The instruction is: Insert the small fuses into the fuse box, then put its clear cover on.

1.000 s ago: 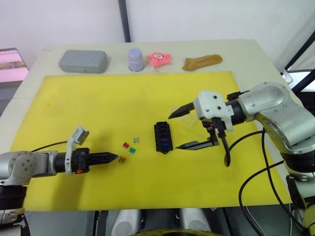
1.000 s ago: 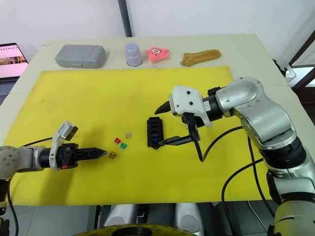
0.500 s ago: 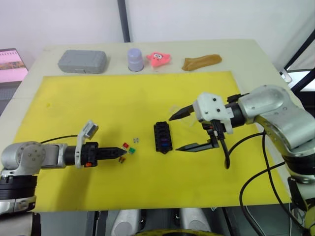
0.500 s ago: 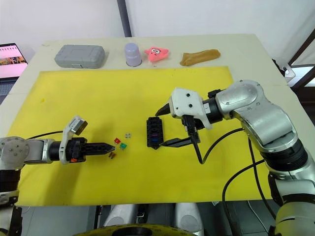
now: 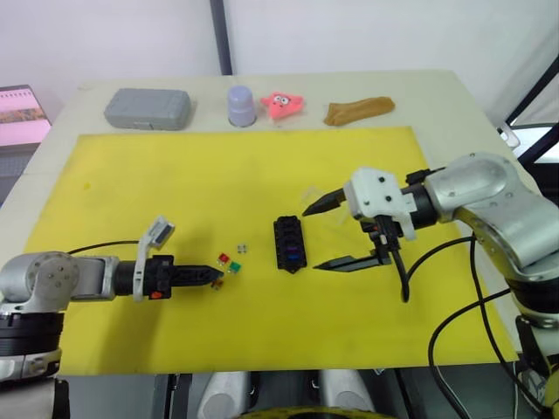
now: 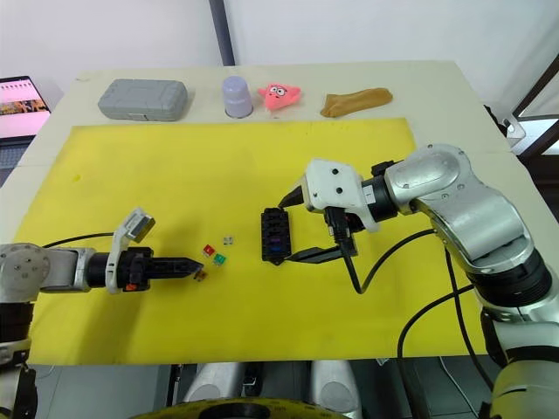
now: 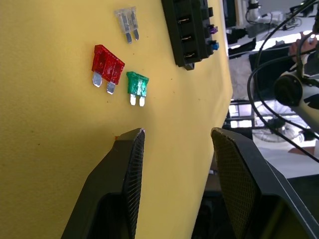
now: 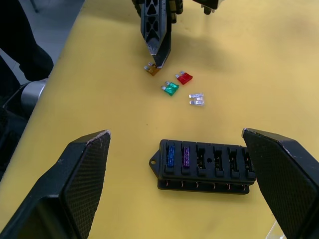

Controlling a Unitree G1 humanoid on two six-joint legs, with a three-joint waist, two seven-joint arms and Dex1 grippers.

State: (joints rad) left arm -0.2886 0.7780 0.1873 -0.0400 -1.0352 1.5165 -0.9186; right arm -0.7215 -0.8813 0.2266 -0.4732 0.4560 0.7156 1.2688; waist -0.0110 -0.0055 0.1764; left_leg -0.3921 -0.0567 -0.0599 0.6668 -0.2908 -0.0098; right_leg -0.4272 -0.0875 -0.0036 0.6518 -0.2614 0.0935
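Observation:
The black fuse box (image 5: 288,245) lies on the yellow mat (image 5: 175,183), with a blue and a purple fuse (image 8: 178,156) seated at one end. Left of it lie loose small fuses: red (image 7: 106,66), green (image 7: 137,84), a clear grey one (image 7: 127,21) and an orange one (image 8: 151,69). My left gripper (image 5: 218,273) is low over the mat and open, its tips just short of the red and green fuses. The orange fuse sits beside one fingertip, outside the gap. My right gripper (image 5: 311,237) is wide open just right of the box. The clear cover (image 5: 316,195) shows faintly by its upper finger.
Along the table's far edge stand a grey case (image 5: 148,108), a lavender cup (image 5: 241,105), a pink star toy (image 5: 282,103) and a brown lump (image 5: 358,109). A screen (image 5: 22,103) sits off the table's left side. A black cable (image 5: 403,279) hangs from the right arm.
My left gripper has edged slightly right across the mat, already beside the loose fuses. The right gripper has stayed wide open beside the box.

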